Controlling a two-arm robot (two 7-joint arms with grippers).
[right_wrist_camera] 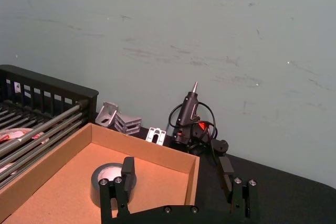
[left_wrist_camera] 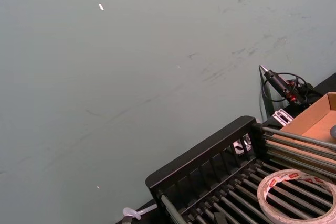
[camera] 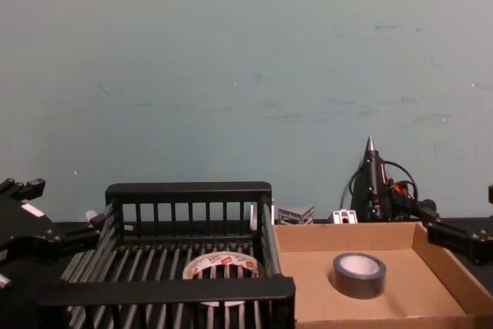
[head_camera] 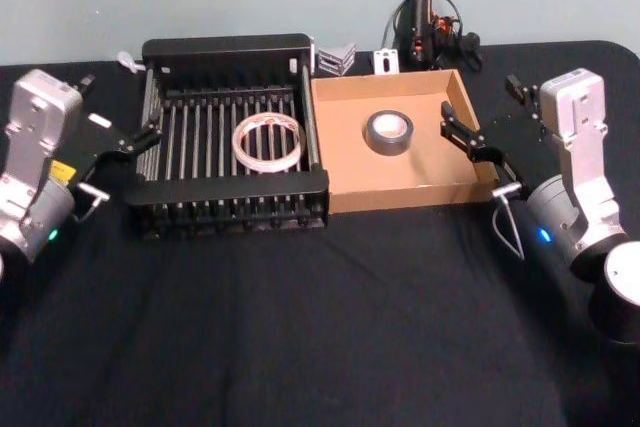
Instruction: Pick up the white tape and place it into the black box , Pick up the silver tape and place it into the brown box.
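Translucent white tape [head_camera: 268, 143] lies flat on ribbed black box [head_camera: 228, 51] floor.

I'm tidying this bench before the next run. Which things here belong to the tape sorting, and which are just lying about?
Job:
white tape, in the black box
silver tape, in the brown box

Lying about:
glue gun, behind the boxes
small metal brackets, behind the boxes

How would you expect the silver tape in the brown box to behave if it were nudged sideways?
Lying flat on its face, the silver tape would probably slide rather than roll. Its thick, squat build suggests it won't tip. The brown box floor looks plain, so little should snag it.
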